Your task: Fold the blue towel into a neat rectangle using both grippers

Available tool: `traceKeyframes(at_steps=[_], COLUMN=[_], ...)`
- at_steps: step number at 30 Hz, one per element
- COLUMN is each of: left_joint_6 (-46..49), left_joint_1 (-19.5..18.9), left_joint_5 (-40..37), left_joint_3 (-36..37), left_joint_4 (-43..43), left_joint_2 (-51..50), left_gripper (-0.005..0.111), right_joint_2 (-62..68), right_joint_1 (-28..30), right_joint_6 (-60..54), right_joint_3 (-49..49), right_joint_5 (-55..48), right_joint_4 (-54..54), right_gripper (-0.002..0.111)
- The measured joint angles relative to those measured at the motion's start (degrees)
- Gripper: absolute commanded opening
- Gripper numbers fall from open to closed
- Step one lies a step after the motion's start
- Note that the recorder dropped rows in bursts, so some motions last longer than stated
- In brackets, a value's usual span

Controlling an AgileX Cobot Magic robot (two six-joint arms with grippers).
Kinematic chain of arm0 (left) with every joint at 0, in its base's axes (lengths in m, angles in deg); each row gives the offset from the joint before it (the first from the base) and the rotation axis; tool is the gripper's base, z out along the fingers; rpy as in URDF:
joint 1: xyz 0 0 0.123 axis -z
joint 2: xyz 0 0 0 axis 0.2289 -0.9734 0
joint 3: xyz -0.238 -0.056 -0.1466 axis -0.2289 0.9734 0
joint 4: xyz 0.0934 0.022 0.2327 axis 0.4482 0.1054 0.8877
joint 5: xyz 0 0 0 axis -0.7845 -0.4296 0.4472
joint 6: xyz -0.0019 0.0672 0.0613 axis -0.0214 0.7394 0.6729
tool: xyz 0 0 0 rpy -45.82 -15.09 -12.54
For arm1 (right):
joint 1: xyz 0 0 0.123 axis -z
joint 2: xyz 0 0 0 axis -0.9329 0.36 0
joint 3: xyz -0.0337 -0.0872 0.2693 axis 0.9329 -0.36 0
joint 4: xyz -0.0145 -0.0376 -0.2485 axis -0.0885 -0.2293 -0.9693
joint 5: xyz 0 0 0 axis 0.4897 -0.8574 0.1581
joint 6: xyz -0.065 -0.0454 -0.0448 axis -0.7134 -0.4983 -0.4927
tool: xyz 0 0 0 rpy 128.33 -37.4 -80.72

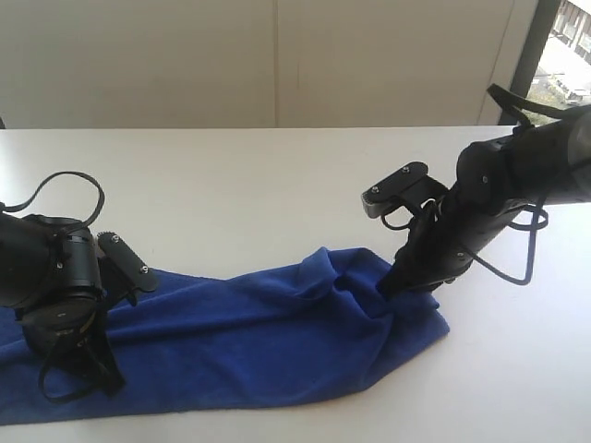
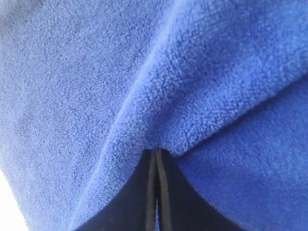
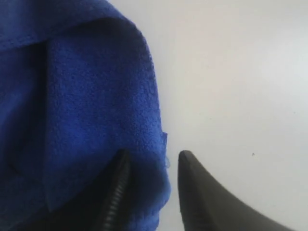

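- Terry pile of the blue towel (image 2: 216, 72) puckers at the closed tips of the left gripper (image 2: 156, 153), apparently pinched.
- The right gripper (image 3: 154, 155) stands parted astride a towel edge, not clamped.
- The towel sprawls rumpled across the exterior frame's lower half on the white table (image 1: 277, 185). No neat fold shows, so folding has barely begun.
- Only the wrist views show the jaws up close, and only the exterior shows the whole cloth.

A white worktop (image 1: 277, 175) carries a single blue towel (image 1: 240, 341), laid in a long, rumpled band along the near edge, running from the far left to right of centre, where its end bunches up into a raised fold
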Motion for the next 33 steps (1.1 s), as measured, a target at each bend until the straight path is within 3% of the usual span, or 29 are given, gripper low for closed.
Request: traceKeyframes(at_steps=[3,9,17,26,33], left_joint_6=[0.0,0.0,0.0,0.0,0.0], left_joint_1=[0.0,0.0,0.0,0.0,0.0], left_joint_5=[0.0,0.0,0.0,0.13,0.26], left_joint_3=[0.1,0.09,0.09,0.09,0.12], left_joint_4=[0.0,0.0,0.0,0.0,0.0], left_joint_2=[0.0,0.0,0.0,0.0,0.0], left_gripper=[0.0,0.0,0.0,0.0,0.0], right_joint_2=[0.13,0.37,1.67,2.56,2.56], right_joint_1=[0.0,0.0,0.0,0.0,0.0], right_joint_6=[0.0,0.0,0.23,0.33,0.33], right_joint_3=[0.0,0.0,0.0,0.0,0.0], right_joint_5=[0.09,-0.01,-0.11,0.0,0.0], right_joint_4=[0.0,1.59,4.64,6.44,6.43], right_gripper=[0.031,0.063,0.06,0.035,0.03])
